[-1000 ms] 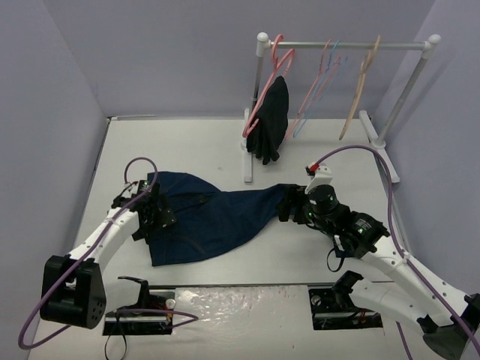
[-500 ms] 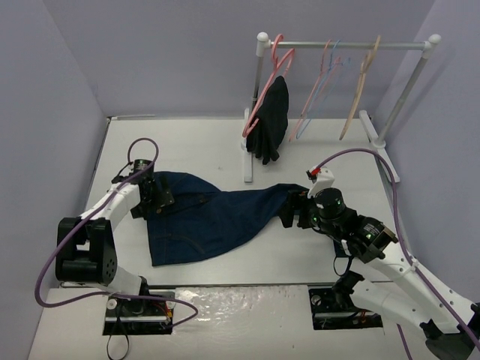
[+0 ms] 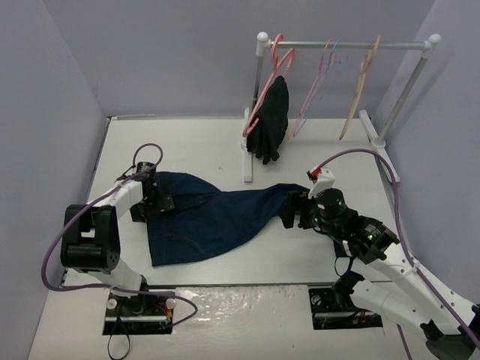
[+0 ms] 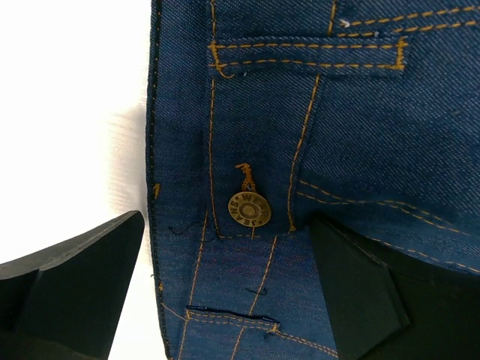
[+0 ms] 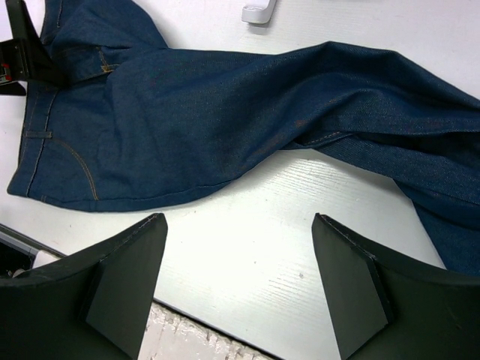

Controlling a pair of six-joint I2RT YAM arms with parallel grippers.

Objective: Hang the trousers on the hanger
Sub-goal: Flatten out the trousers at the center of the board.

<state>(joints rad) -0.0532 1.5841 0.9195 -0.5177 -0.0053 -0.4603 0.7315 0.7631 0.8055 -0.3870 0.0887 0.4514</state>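
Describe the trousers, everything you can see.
The trousers are dark navy denim with orange stitching and a brass button at the waistband. They lie flat, slightly rumpled, on the white table, waist left, legs tapering right. The open left gripper straddles the waistband edge; contact is unclear.

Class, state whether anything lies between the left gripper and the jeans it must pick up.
Nothing visible does. The left gripper, open, is right above the waistband edge of the jeans, near the brass button.
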